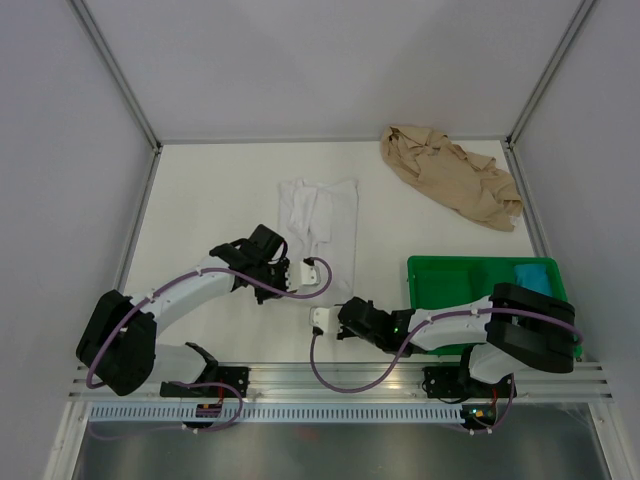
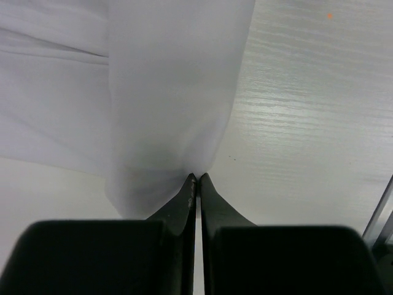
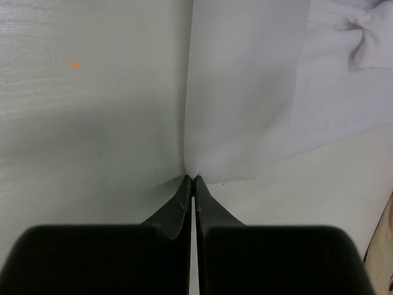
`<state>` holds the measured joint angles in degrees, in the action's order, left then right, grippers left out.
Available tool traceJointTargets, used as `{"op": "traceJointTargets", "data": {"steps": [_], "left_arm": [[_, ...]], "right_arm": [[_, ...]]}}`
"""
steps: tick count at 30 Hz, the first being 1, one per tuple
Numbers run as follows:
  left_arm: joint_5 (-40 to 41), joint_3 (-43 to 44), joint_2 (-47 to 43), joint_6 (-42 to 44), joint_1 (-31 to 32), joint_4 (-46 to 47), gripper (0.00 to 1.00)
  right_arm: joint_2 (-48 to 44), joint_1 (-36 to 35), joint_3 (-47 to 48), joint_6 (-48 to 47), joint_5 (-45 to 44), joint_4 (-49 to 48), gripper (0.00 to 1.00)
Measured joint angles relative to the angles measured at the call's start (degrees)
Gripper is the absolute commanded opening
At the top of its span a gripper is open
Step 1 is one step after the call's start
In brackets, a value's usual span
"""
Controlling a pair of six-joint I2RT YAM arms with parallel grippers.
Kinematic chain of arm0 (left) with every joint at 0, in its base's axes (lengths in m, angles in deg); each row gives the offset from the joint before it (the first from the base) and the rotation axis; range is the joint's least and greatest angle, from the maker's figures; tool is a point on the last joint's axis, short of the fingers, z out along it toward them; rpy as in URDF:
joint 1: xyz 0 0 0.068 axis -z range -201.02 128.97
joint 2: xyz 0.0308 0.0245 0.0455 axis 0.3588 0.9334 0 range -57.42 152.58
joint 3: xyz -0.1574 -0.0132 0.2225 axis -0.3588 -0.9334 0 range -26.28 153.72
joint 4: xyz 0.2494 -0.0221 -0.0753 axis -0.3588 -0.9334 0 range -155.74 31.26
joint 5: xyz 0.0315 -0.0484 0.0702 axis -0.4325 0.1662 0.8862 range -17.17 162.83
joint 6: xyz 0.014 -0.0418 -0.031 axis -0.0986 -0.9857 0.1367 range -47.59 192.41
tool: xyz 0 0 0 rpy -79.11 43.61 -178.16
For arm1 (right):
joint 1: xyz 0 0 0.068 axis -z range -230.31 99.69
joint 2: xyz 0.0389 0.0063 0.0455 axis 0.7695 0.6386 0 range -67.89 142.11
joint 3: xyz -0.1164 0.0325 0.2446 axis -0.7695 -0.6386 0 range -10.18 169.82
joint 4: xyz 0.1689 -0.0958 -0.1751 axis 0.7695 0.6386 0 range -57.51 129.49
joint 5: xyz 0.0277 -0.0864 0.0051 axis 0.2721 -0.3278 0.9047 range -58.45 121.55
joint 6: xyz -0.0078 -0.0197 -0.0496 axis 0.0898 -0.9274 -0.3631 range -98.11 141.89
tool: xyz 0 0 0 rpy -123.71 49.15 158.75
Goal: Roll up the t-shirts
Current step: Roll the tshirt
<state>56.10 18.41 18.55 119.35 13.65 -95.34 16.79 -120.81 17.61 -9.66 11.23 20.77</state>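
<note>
Left gripper (image 2: pixel 196 177) and right gripper (image 3: pixel 193 178), both pressed together, pinch the lower hem of the white shirt (image 1: pixel 318 215) mid-frame — folded narrow, not yet rolled; tan shirt (image 1: pixel 450 175) lies crumpled upper right — untouched.

Left tool (image 2: pixel 197 177) has its black fingers pressed together, tips nipping the near edge of the white t-shirt (image 2: pixel 172 80). The cloth puckers toward the tips. The shirt covers the upper left, with one fold line. Pale wood-grain worktop (image 2: pixel 307 110) on the right, orange speck (image 2: pixel 330 15) near the top, metal rail (image 2: pixel 381 215) at the right edge.
</note>
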Motion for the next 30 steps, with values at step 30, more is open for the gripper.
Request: {"op": "traceJointTargets", "data": {"steps": [30], "left_arm": [[-19.2,7.4,6.6,13.2,-9.6,-29.5,0.02]], "right_arm": [[-17.6,17.6,6.9,15.8,44.1,22.0,0.00]]}}
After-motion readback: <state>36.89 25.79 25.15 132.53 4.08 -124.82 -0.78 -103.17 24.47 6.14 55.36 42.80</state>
